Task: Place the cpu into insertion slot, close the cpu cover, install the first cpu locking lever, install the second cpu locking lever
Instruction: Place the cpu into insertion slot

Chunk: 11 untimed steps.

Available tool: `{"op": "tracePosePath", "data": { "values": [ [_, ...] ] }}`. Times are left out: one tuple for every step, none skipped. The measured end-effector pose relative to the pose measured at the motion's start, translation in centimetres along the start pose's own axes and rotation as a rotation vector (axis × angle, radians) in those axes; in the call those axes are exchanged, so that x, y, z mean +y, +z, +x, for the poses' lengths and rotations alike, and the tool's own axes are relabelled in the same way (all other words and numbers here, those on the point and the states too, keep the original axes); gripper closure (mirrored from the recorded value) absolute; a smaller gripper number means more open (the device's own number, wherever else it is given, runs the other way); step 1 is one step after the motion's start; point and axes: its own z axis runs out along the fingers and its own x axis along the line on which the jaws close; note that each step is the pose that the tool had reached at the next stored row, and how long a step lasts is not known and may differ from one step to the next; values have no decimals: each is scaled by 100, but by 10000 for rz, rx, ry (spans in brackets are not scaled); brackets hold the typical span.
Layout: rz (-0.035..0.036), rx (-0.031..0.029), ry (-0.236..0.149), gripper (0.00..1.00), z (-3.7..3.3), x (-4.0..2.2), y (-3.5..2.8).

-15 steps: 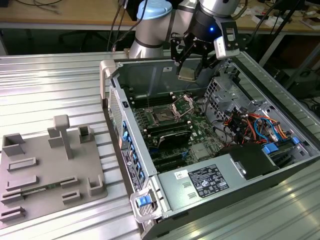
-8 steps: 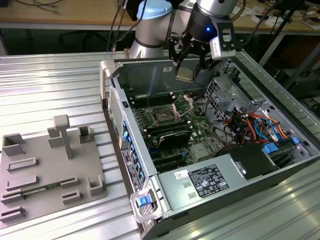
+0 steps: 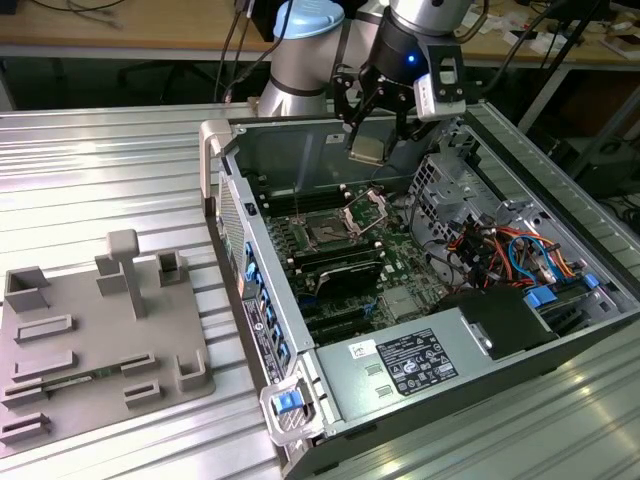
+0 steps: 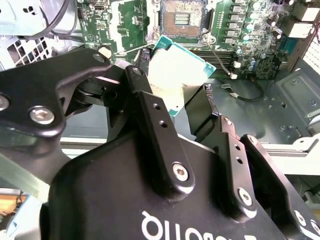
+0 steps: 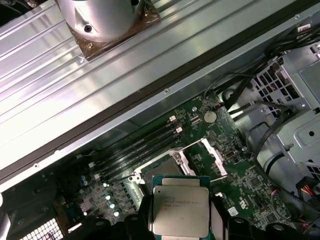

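Cpu [image 5: 180, 210] in end effector [image 3: 372, 133] above case [image 3: 300, 150]

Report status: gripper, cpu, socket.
Gripper shut on cpu, above the motherboard. Socket bare, cover open. Nothing seen between cpu and socket.

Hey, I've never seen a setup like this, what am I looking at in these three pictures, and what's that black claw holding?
This is a robot arm working over an open desktop computer case that lies on a ribbed metal table. The exterior view comes from a camera off the arm; both wrist views come from cameras riding on the arm. The black gripper is shut on the cpu, a flat square chip, above the motherboard. Below, the insertion slot is empty and the cpu cover stands open. A grey moulded holder lies on the table at the exterior view's left.
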Motion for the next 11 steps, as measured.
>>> {"op": "tracePosePath", "data": {
  "values": [
    [-2, -8, 83, 45, 1, -1, 3],
    [-4, -23, 264, 45, 3, -2, 6],
    [-7, -33, 370, 45, 4, -3, 10],
    [-9, -43, 482, 45, 4, -4, 13],
    [-11, -52, 587, 45, 5, -4, 16],
    [-13, -62, 699, 45, 5, -5, 19],
    [-15, -72, 810, 45, 5, -5, 22],
    [-17, -82, 918, 45, 6, -6, 25],
    [-19, -92, 1027, 45, 6, -6, 28],
    [-21, -103, 1142, 45, 7, -7, 31],
    [-23, -112, 1251, 45, 7, -8, 34]
  ]
}}
